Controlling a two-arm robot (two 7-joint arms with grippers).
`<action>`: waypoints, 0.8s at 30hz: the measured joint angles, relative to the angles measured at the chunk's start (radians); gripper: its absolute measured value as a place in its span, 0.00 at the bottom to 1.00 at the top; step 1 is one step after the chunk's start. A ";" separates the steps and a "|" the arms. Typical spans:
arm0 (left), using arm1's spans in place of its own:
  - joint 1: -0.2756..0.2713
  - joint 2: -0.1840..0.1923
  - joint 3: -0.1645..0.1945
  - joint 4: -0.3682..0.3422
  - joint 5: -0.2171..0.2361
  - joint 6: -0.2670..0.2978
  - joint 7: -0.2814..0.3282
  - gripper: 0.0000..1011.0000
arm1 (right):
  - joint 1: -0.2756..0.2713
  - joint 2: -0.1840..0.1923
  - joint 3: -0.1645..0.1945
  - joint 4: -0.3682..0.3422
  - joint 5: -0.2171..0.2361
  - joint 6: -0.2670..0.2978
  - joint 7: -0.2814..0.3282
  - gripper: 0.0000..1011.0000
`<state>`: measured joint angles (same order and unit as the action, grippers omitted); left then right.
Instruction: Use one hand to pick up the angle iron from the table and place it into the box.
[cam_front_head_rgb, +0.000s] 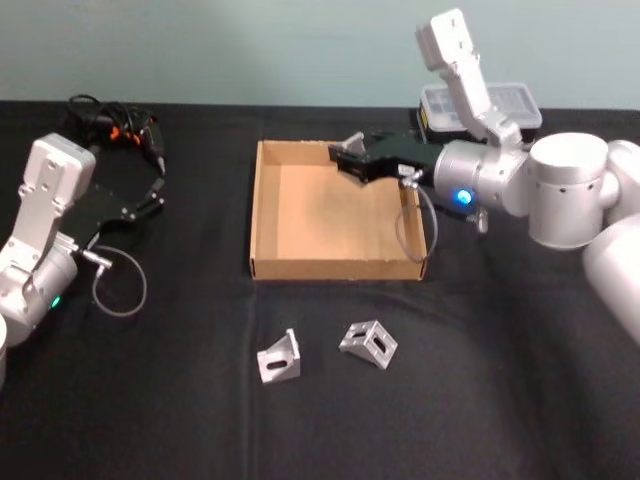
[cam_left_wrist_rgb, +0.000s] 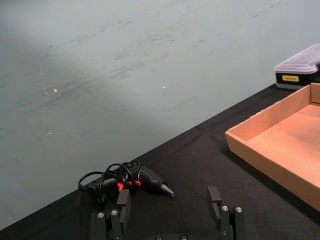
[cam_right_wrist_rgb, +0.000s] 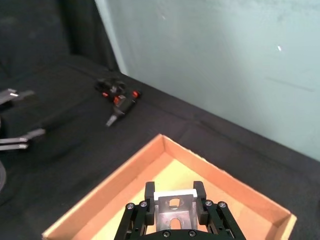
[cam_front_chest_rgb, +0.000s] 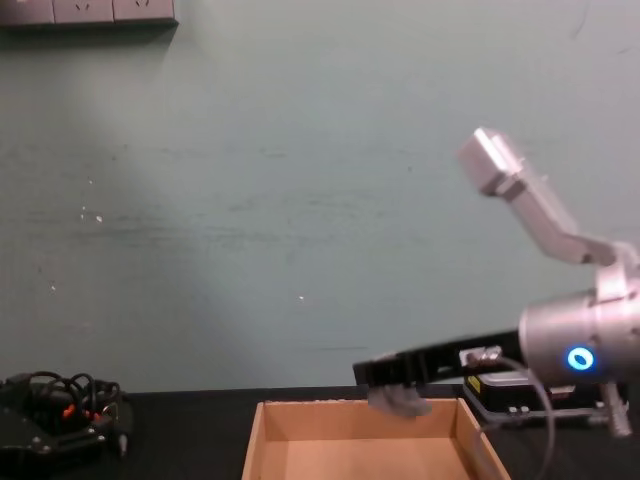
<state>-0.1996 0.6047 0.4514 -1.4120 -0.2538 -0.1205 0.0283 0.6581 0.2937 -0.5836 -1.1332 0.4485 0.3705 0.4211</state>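
- Reaching in from the right side, the right tool (cam_front_head_rgb: 348, 160) hangs over the far part of the cardboard box (cam_front_head_rgb: 340, 268), near its back wall.
- Its two black fingers are clenched on an angle iron (cam_right_wrist_rgb: 174, 209); the right wrist view shows the silver piece wedged between them, slots facing the camera.
- From the chest view, that angle iron (cam_front_chest_rgb: 400, 402) sits just above the rim of the box (cam_front_chest_rgb: 355, 410), clear of the box floor.
- A blue ring (cam_front_head_rgb: 462, 197) glows on the silver-grey arm behind the right tool.
- The inside of the box shows bare tan cardboard.
- On the black desk (cam_front_head_rgb: 480, 400), in front of the box's near wall, lie a second angle iron (cam_front_head_rgb: 279, 358) and a third angle iron (cam_front_head_rgb: 368, 343), near each other but apart.
- The left tool (cam_left_wrist_rgb: 169, 200) is parked at the left side of the desk, well apart from the box, its fingers spread wide and gripping nothing.
- Beyond it, at the desk's far left, lies a black pistol-shaped device (cam_front_head_rgb: 115, 125) with a tangled cord and orange marks.
- A black plastic case with a clear lid (cam_front_head_rgb: 490, 100) stands just behind the box's far right corner.
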 joint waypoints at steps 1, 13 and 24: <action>0.000 0.000 0.000 0.000 0.000 0.000 0.000 0.99 | 0.002 -0.005 -0.001 0.007 -0.004 0.003 -0.005 0.45; 0.000 0.000 0.000 0.000 0.000 0.000 0.000 0.99 | 0.018 -0.057 -0.012 0.074 -0.061 0.041 -0.051 0.45; 0.000 0.000 0.000 0.000 0.000 0.000 0.000 0.99 | 0.021 -0.071 -0.008 0.090 -0.072 0.056 -0.055 0.45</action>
<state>-0.1995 0.6047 0.4514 -1.4120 -0.2539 -0.1205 0.0283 0.6795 0.2224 -0.5917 -1.0437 0.3769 0.4265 0.3660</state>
